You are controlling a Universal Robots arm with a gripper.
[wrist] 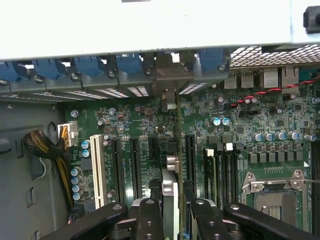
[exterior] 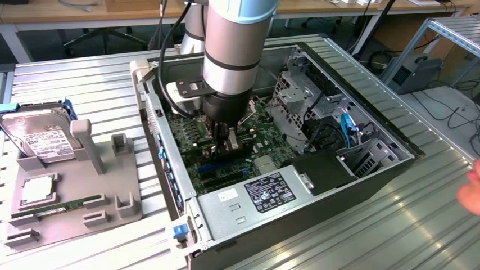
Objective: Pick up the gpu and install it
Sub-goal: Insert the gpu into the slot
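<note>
In the wrist view you see the claw (wrist: pixel 172 220) closest to you, its two black fingers (wrist: pixel 150 220) clenched on the gpu (wrist: pixel 170 187), which stands on its edge between them, so that you look along its thin side. The card is upright over the green motherboard (wrist: pixel 270 150), and its far end with the silver bracket (wrist: pixel 172 82) reaches the rear wall of the case, among the blue slot clips (wrist: pixel 90 65). It lies in line with the black expansion slots (wrist: pixel 135 165); whether it is fully seated in one, you cannot tell. Beside these slots there is one white slot (wrist: pixel 96 170), and further away a bundle of yellow and black cables (wrist: pixel 47 147) with a white plug. On the other side you see the metal frame of the processor socket (wrist: pixel 272 192). In the exterior view the arm (exterior: pixel 236 50) comes down from above into the open computer case (exterior: pixel 360 185), and the claw (exterior: pixel 229 145) is low over the motherboard (exterior: pixel 188 132) in the middle of it. The case lies on its side on the ribbed metal tabletop (exterior: pixel 390 236). At the exterior view's left a grey holder (exterior: pixel 112 197) carries a hard drive (exterior: pixel 37 135), a RAM stick (exterior: pixel 56 207) and a small square chip (exterior: pixel 37 190). At the right edge a person's hand (exterior: pixel 472 191) is partly visible.
</note>
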